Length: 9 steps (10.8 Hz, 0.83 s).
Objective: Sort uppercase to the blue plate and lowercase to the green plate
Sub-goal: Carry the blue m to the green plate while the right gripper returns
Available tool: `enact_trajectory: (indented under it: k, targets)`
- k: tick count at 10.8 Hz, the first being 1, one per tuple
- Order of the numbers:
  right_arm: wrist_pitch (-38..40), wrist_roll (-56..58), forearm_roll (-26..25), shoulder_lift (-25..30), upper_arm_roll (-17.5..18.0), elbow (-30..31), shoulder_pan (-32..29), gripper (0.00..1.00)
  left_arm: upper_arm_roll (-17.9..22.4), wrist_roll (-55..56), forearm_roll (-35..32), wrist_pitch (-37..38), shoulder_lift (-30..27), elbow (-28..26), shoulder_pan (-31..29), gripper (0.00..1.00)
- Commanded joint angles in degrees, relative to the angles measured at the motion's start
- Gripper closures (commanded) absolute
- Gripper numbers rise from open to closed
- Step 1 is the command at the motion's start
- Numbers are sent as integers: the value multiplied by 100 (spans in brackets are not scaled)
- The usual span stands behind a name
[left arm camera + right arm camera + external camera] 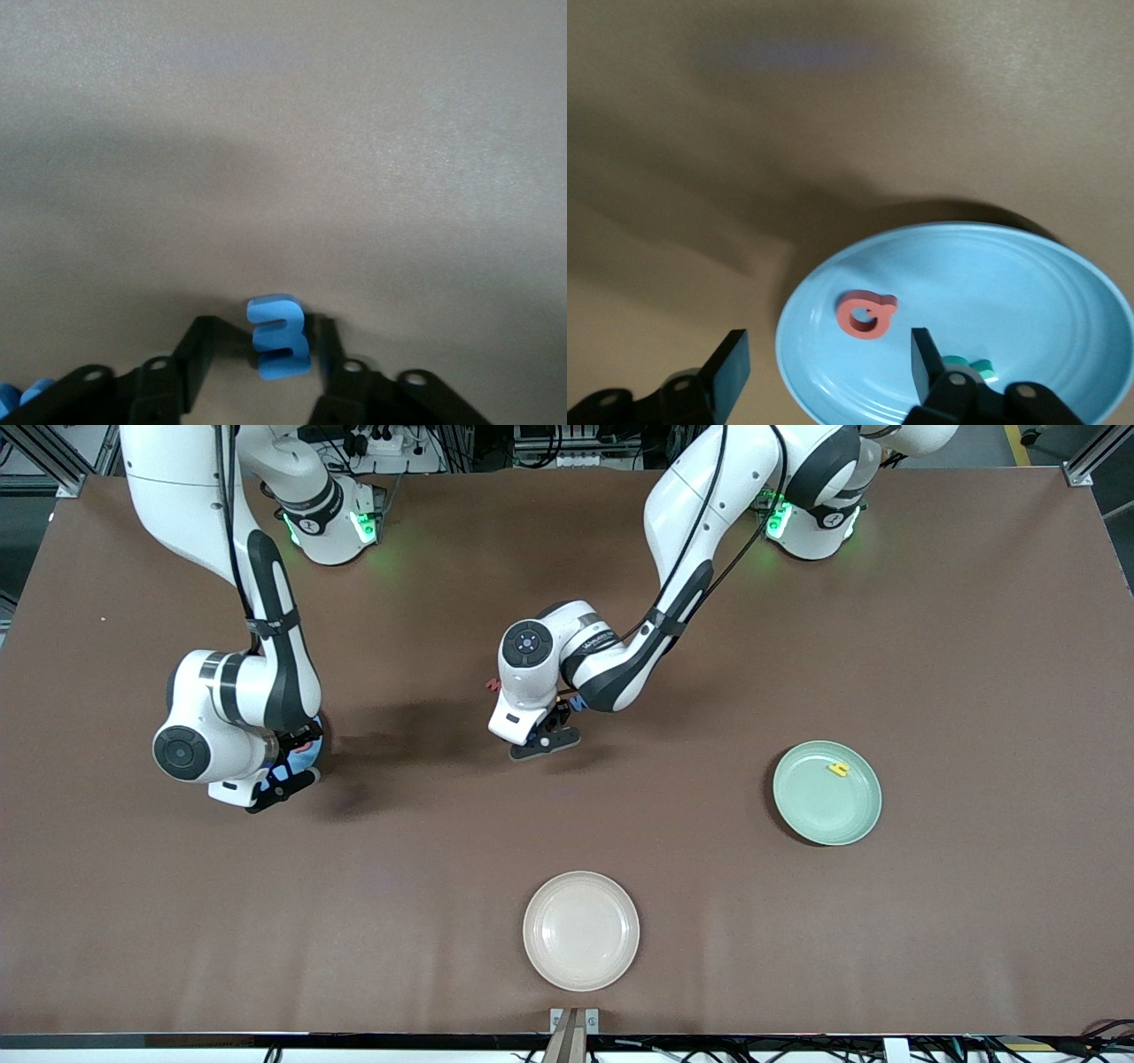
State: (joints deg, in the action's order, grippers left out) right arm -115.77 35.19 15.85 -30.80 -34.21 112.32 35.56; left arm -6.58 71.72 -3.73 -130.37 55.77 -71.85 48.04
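Observation:
My left gripper (547,741) is down at the middle of the table. In the left wrist view a blue letter lies flat between the fingers of my left gripper (267,341). One finger (326,347) is against it and a gap shows on the other side. My right gripper (827,354) hangs open and empty over the rim of the blue plate (1028,292), which holds a red Q (866,314) and a teal letter (967,365). The green plate (827,806) holds a yellow lowercase letter (838,769).
A cream-pink plate (580,930) sits nearest the front camera. A small red letter (493,685) and a blue one (578,704) lie by the left arm's wrist. The right arm covers most of the blue plate (307,751).

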Motion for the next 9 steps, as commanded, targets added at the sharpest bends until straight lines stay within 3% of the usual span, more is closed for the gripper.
enact_trajectory:
  k: [1,2,5,9]
  targets:
    - [81,-92,155,179,115,62,-23,15,104,88,83,21,119,206,109,60]
    - [80,-92,243,223,203,62,-31,15,104,97,83,38,119,206,110,64]
    - [98,-100,761,267,361,62,-14,15,209,45,74,169,5,189,92,100]
    - [-104,-1019,903,372,896,62,39,15,210,-988,126,1064,-890,110,-731,100]
